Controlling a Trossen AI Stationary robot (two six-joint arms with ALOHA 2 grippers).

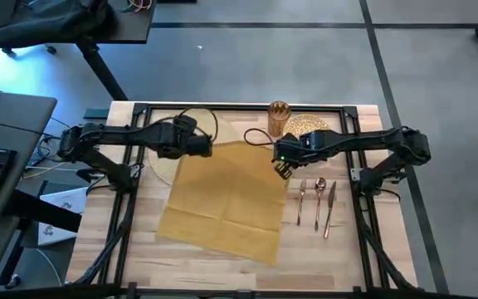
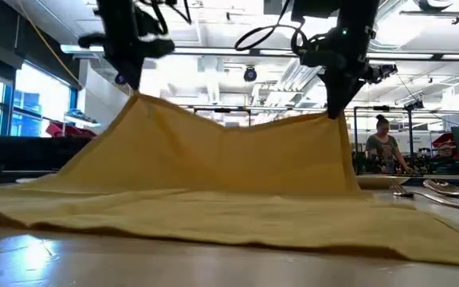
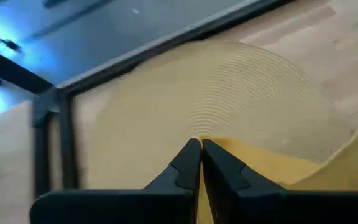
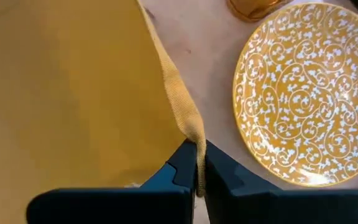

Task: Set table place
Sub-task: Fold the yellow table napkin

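A mustard-yellow cloth napkin (image 1: 226, 199) is spread across the middle of the table (image 1: 197, 262). Its near part lies on the wood, and its two far corners are raised. My left gripper (image 1: 196, 146) is shut on the far left corner and my right gripper (image 1: 282, 164) on the far right one. The round tan woven placemat (image 3: 253, 93) lies flat under the left gripper, partly covered by the napkin. A gold patterned plate (image 4: 309, 93) lies on the table beyond the right gripper. My left gripper pinches the napkin's far left corner (image 3: 241, 152) between its two fingertips, coming from above. That corner is lifted clear (image 2: 138, 97) and the cloth slopes down from it to the table. My right gripper pinches the napkin's far right corner at its hemmed edge (image 4: 191, 127) between its two fingertips, from above. The corner is lifted (image 2: 333, 118); the cloth sags a little between the two holds and runs down to the table.
An amber glass (image 1: 278, 116) stands at the far edge beside the plate (image 1: 309, 126). A fork, spoon and knife (image 1: 316, 199) lie side by side right of the napkin. A black frame (image 1: 239, 106) runs along the table's edges. A person (image 2: 383, 143) stands far off in the room.
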